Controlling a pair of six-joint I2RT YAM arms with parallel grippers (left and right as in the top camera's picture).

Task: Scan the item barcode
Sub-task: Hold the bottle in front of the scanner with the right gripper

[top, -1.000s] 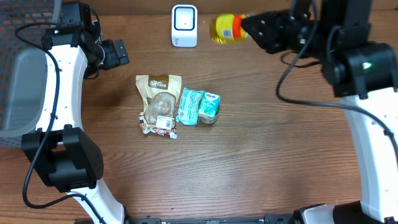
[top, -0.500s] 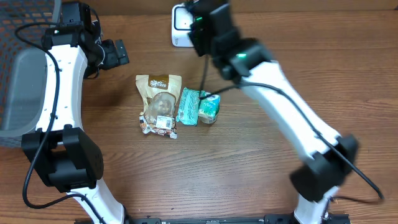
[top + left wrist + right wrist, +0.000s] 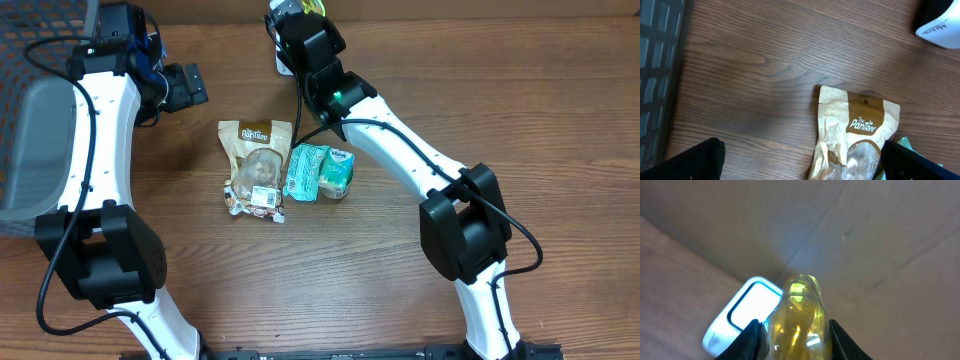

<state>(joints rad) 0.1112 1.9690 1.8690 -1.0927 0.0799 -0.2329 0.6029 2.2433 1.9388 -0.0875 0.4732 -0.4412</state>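
Bottle (image 3: 799,317) of clear yellow plastic, rounded and glossy, pinched at its sides between the right fingers (image 3: 754,341), held just above the scanner (image 3: 740,317) at the far edge of the desk (image 3: 765,60). Presenting step, by the look of it. Barcode not visible, so next, probably: turn the label side toward the dark-rimmed window. Scanner body white, smooth, round-cornered. Further out, left fingers (image 3: 690,162) spread wide and empty, hovering to the left of a crinkled brown paper pouch (image 3: 855,130) mid-desk on matte wood grain.
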